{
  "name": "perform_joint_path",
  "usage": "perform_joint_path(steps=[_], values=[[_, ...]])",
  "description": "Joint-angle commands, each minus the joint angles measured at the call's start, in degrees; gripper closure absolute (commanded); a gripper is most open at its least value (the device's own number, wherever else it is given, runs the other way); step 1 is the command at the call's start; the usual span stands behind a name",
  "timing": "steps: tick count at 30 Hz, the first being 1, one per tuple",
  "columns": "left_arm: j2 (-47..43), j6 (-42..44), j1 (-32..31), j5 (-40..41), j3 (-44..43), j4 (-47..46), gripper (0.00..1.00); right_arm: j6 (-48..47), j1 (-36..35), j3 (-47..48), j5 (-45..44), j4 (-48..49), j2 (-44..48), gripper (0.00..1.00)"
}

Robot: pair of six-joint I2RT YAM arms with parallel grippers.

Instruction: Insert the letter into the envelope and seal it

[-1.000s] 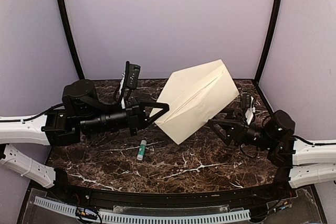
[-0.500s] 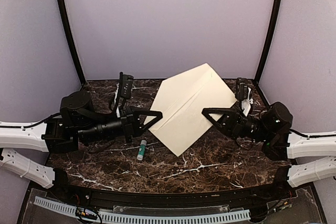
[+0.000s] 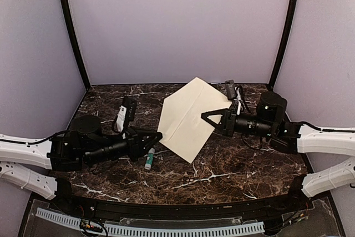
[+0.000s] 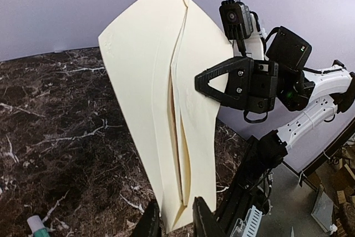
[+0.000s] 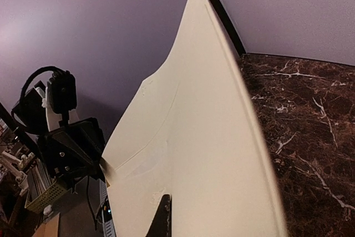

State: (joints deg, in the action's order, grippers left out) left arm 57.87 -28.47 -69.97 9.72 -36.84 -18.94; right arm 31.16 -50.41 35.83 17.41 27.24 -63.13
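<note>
The envelope [image 3: 186,120] has dropped lower, right gripper [image 3: 206,118] pinching its near edge, left gripper [image 4: 175,223] straddling a corner, hold unclear; keep the right pinch firm while lowering.

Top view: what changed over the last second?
The envelope came down from high and tilted to a lower height, still well above the table. The right jaws moved in from beneath its right side and closed on its right edge. The left jaws stay at its left corner, lowered with it. The glue stick has not moved.
</note>
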Motion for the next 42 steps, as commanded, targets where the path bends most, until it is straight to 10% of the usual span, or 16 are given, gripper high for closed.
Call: perform_joint_path(steps=[1, 9, 16, 23, 42], values=[[-2.2, 0.0, -0.2, 3.1, 2.2, 2.7, 0.75, -2.8, 4.5, 3.9, 7.2, -11.7, -4.7, 1.00], [-4.0, -2.4, -0.2, 13.1, 2.6, 12.8, 0.47, -10.5, 8.7, 9.9, 15.3, -22.6, -16.5, 1.00], [-1.8, -5.5, -0.2, 18.9, 2.7, 21.0, 0.41, -16.3, 9.3, 18.3, 24.3, -30.5, -31.9, 1.00], [2.4, -8.9, -0.1, 21.6, 0.3, 29.3, 0.41, -18.4, 9.3, 24.8, 14.6, -36.9, -40.8, 0.99], [10.9, -7.3, 9.8, 9.7, -1.8, 27.9, 0.40, -20.7, 9.3, 36.1, -8.0, -51.7, -40.4, 0.15]])
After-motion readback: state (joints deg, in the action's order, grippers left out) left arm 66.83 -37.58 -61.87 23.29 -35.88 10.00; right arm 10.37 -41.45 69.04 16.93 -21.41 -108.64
